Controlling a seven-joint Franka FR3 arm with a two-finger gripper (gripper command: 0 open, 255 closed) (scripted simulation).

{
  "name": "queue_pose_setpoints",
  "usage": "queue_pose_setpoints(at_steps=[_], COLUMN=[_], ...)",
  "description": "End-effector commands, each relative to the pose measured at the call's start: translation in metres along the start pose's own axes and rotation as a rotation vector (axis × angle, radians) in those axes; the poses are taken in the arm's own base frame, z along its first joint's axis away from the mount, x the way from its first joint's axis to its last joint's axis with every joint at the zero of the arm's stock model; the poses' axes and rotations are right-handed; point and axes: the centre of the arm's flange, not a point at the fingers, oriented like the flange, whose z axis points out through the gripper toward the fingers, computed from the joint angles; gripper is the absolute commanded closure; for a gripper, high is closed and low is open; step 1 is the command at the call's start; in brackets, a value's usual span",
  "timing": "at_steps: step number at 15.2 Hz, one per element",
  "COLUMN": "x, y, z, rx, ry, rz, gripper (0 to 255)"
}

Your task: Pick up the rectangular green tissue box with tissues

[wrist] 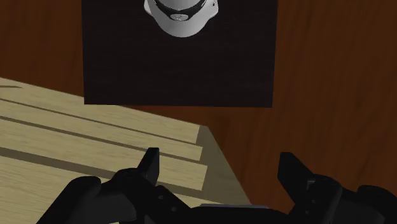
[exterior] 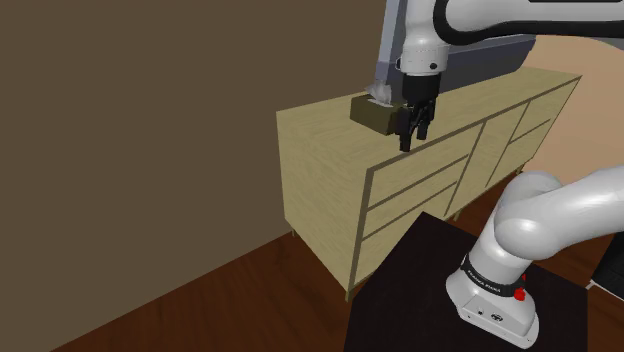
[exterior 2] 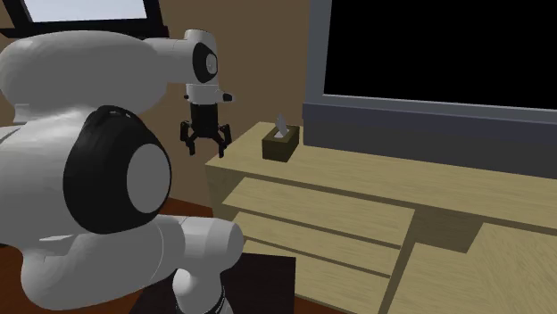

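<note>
The tissue box (exterior: pixel 370 115) is a small olive-green block with a white tissue sticking out of its top. It stands on the pale wooden dresser (exterior: pixel 322 150) near the end corner. My black gripper (exterior: pixel 414 136) hangs open just in front of the box, over the dresser's front edge, with nothing between its fingers. In the second exterior view the gripper (exterior 2: pixel 206 144) hovers left of the tissue box (exterior 2: pixel 279 144), apart from it. In the wrist view the gripper (wrist: pixel 219 168) looks down past the dresser's drawer fronts (wrist: pixel 76 137) to the floor.
A large dark screen (exterior 2: pixel 437 49) stands on the dresser behind the box. The black stand (exterior: pixel 415 295) with my white base sits close in front of the drawers. Dark wooden floor (exterior: pixel 200 310) lies beside the dresser's end, and a brown wall rises behind.
</note>
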Motion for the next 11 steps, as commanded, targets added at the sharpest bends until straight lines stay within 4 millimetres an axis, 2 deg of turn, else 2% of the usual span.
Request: queue_pose_setpoints(at_steps=[1, 11], x=[0.0, 0.108], y=[0.0, 0.06], z=[0.0, -0.043], rx=[0.0, -0.192], ry=[0.0, -0.115], rz=[0.0, 0.212], gripper=[0, 0])
